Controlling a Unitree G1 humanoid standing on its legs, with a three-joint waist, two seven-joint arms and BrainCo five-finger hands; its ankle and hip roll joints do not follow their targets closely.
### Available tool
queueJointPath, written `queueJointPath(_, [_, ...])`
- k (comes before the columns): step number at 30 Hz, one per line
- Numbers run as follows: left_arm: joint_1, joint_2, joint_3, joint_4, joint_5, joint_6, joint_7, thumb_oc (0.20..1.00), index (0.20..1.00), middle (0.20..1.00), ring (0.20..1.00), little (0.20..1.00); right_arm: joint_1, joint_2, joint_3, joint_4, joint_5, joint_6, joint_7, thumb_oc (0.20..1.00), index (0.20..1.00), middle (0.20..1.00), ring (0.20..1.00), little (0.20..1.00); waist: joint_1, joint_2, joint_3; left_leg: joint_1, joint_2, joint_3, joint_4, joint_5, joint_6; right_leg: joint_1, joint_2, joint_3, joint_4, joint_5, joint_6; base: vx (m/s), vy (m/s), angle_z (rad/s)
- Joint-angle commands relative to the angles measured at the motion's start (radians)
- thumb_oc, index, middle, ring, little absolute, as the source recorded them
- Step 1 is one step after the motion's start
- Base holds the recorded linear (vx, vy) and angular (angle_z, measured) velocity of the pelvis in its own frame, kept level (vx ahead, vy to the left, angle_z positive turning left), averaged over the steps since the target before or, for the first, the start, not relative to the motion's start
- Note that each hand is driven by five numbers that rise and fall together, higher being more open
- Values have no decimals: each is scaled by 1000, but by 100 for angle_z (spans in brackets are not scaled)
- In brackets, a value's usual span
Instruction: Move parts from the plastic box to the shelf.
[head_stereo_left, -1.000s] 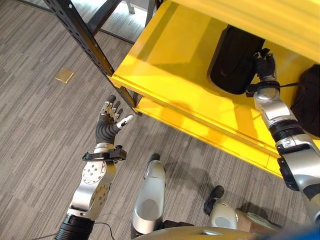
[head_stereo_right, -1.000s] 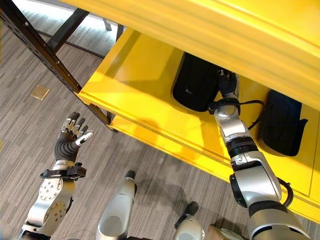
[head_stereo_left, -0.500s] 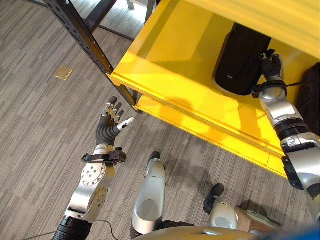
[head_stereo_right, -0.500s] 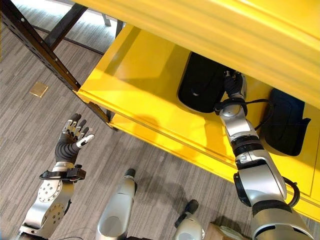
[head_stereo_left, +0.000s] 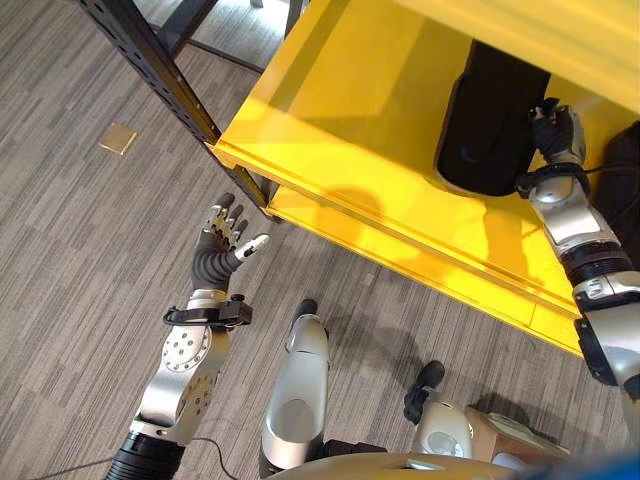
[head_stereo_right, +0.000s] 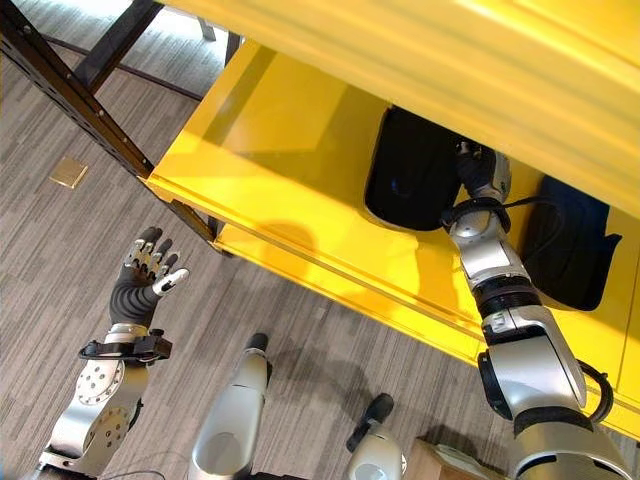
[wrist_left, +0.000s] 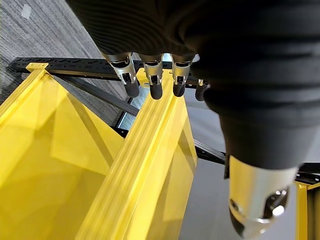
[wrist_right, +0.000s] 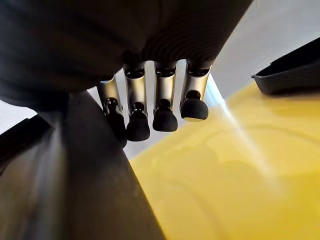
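- The yellow shelf (head_stereo_left: 340, 110) runs across the upper part of the head views, carried on a dark perforated upright (head_stereo_left: 150, 60) that stands on the grey wood-look floor (head_stereo_left: 70, 260).
- A large black part (head_stereo_left: 490, 120) rests on the shelf board, well back from its front edge; a second black part (head_stereo_right: 575, 245) lies on the same board, farther towards the robot's right.
- The right hand (head_stereo_left: 555, 130) reaches over the shelf and sits against the right side of the large black part. In its wrist view the fingers (wrist_right: 162, 107) are closed on the part's dark wall.
- The left hand (head_stereo_left: 222, 240) is raised over the floor just in front of the shelf's corner, fingers spread wide, holding nothing.
- A small brass plate (head_stereo_left: 118, 138) is set into the floor, well apart from the shelf.
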Motion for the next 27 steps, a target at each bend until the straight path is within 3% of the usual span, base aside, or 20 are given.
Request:
queueJointPath(1, [16, -18, 41, -87, -1, -70, -12, 1000, 1000, 1000, 1000, 1000, 1, -82, -15, -50, -21, -29, -14, 200, 200, 200, 200, 200, 4, 3, -32, 81, 36, 50, -83, 18, 9, -32, 17, 55, 239, -162, -17, 0, 0, 0])
queueJointPath(12, [27, -22, 50, -87, 2, -70, -6, 1000, 1000, 1000, 1000, 1000, 69, -31, -61, -35, 19, -33, -19, 200, 200, 200, 200, 200, -3, 3, -25, 83, 46, 52, -82, 19, 7, -34, 23, 57, 244, -167, -17, 0, 0, 0])
queueJointPath(27, [33, -10, 43, -89, -7, -64, 17, 1000, 1000, 1000, 1000, 1000, 46, 113, -100, 63, 255, -83, -70, 200, 200, 200, 200, 200, 1, 7, -20, 74, 42, 56, -79, 18, 11, -35, 26, 61, 234, -158, -16, 0, 0, 0])
